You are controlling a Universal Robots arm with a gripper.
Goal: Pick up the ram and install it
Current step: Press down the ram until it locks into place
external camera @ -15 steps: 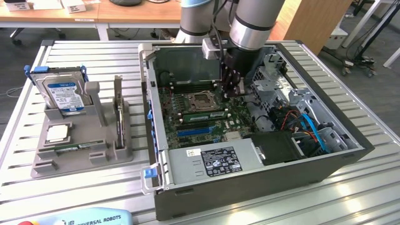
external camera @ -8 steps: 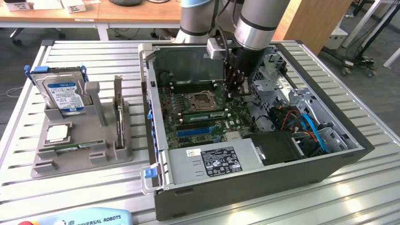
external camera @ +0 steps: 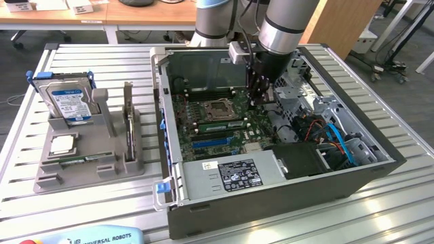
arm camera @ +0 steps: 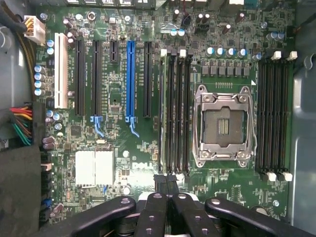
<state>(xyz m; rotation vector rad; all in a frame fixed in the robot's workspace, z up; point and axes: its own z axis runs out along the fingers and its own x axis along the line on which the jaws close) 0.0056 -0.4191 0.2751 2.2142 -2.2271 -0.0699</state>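
Note:
A slim green ram stick stands in the memory slot beside the empty processor socket. The wrist view shows this ram edge-on, in the slot nearest the expansion slots. My gripper hangs inside the open computer case, above the board on the exterior view's right of the socket. Its black fingers are pressed together over the end of that bank of slots, and I see nothing between them. Another slim green stick lies in the grey fixture outside the case.
The grey fixture on the exterior view's left also holds a blue-labelled hard drive and a square silver chip. Drive cages and blue and orange cables crowd the case's right side. The power supply fills its front.

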